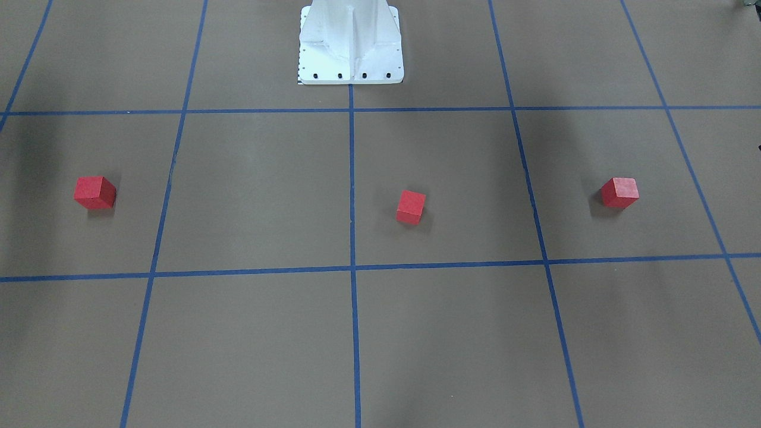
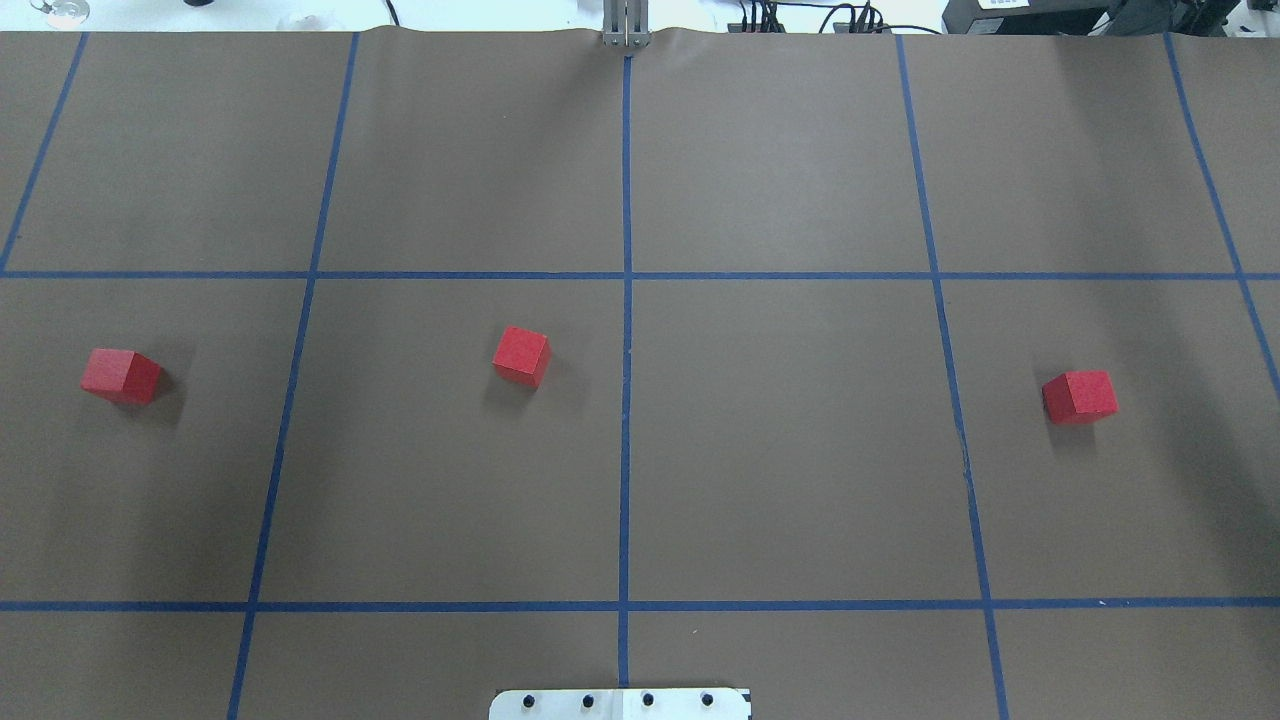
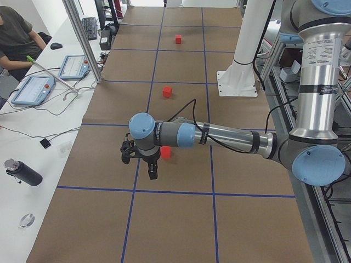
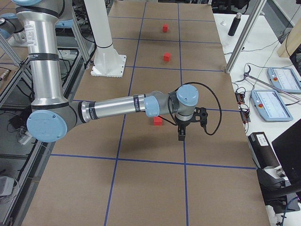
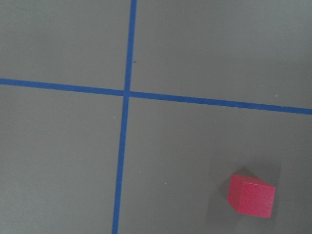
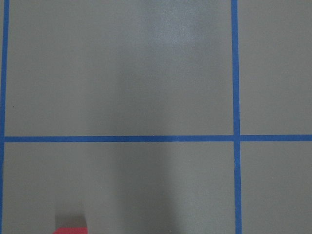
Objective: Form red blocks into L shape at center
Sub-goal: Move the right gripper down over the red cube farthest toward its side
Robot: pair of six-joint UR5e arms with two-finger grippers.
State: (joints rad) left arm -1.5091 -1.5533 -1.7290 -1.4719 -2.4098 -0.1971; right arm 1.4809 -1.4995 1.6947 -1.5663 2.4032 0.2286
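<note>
Three red blocks lie apart in a row on the brown table. In the overhead view one block [image 2: 120, 376] is at the left, one [image 2: 521, 356] just left of the centre line, one [image 2: 1079, 396] at the right. The front view shows the same blocks [image 1: 619, 192], [image 1: 411, 207], [image 1: 95, 192]. My left gripper [image 3: 152, 170] hangs above the table beside the left block [image 3: 166, 152], which also shows in the left wrist view [image 5: 251, 195]. My right gripper [image 4: 181, 133] hangs beside the right block [image 4: 158, 121]. I cannot tell whether either gripper is open or shut.
Blue tape lines [image 2: 626, 300] divide the table into squares. The white robot base [image 1: 351, 47] stands at the robot's edge of the table. A side desk with tablets [image 3: 33, 90] and a bottle [image 3: 22, 172] runs along the far edge, behind metal posts [image 3: 82, 38].
</note>
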